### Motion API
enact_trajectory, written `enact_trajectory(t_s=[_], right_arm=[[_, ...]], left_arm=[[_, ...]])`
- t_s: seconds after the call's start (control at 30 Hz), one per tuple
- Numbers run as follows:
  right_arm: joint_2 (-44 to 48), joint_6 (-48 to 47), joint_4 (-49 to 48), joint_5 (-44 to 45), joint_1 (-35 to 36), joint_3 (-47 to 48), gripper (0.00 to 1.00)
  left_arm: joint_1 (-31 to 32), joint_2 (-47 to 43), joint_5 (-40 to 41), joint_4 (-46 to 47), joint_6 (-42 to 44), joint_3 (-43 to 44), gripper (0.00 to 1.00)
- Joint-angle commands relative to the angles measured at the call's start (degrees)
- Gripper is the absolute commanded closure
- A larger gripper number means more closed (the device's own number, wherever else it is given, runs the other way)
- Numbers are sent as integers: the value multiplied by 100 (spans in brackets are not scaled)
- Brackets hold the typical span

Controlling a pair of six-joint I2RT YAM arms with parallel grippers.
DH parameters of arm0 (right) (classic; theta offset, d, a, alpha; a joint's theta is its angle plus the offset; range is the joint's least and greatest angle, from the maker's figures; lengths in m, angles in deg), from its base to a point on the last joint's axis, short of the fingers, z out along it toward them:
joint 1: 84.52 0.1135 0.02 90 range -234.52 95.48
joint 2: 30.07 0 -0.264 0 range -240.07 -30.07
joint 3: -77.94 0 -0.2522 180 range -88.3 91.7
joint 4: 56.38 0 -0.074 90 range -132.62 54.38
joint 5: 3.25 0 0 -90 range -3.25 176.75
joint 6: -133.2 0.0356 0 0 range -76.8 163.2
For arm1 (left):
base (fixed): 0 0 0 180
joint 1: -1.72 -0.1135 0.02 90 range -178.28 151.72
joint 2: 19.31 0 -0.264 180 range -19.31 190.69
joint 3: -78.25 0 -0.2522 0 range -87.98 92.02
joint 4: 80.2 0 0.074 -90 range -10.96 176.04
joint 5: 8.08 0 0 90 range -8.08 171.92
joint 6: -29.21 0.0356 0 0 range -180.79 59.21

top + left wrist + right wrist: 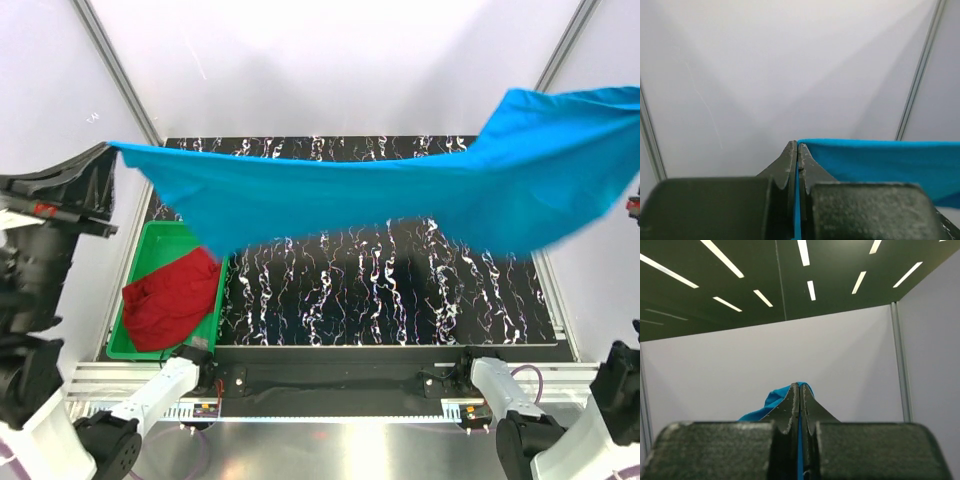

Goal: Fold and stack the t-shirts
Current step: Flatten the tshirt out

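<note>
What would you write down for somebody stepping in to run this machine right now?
Left gripper: shut on one edge of the blue t-shirt.
Right gripper: shut on its opposite edge.
The blue t-shirt hangs stretched in the air between them, above the table.
The red t-shirt lies crumpled in the green bin at the table's left side.
Done: nothing folded or stacked.
Left: lay the blue one flat, fold it, then fetch, fold and stack the red one.

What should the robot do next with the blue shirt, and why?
Probably lower the blue shirt onto the table and lay it flat. The left gripper and right gripper pinch it stretched in the air, and it likely needs to lie down before folding.
</note>
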Motion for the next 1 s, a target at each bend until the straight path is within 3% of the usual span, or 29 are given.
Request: enact_trajectory(t_s=[0.0,0.17,0.33,0.5,0.63,0.7,0.73,0.87,0.97], right_arm=[[-324,-136,284,129,-7,18,100],[-808,-48,179,15,-7,-121,100],[-1756,216,-329,-442,-7,-859,100],[-2915,444,-1234,-662,-7,-1833,100],[-3970,340,-1798,-679,-7,-2310,100],[-4697,208,-1886,-759,-7,-2424,100],[-4946,172,-1930,-750,-7,-2434,100],[-6027,128,-1887,-803,-16,-2083,100],[-6757,102,-1597,-952,-7,-1486,100]], left_arm=[[107,200,335,-299,48,221,100],[108,700,634,-371,153,293,100],[108,1412,888,50,522,-286,100],[46,2317,1196,1392,970,-1595,100],[-138,3854,1241,2159,1243,-2150,100],[-331,4513,838,2240,1217,-2037,100],[-375,5265,697,2214,1235,-1932,100],[-499,6936,388,1916,1173,-915,100],[-534,7591,388,1617,1164,-219,100]])
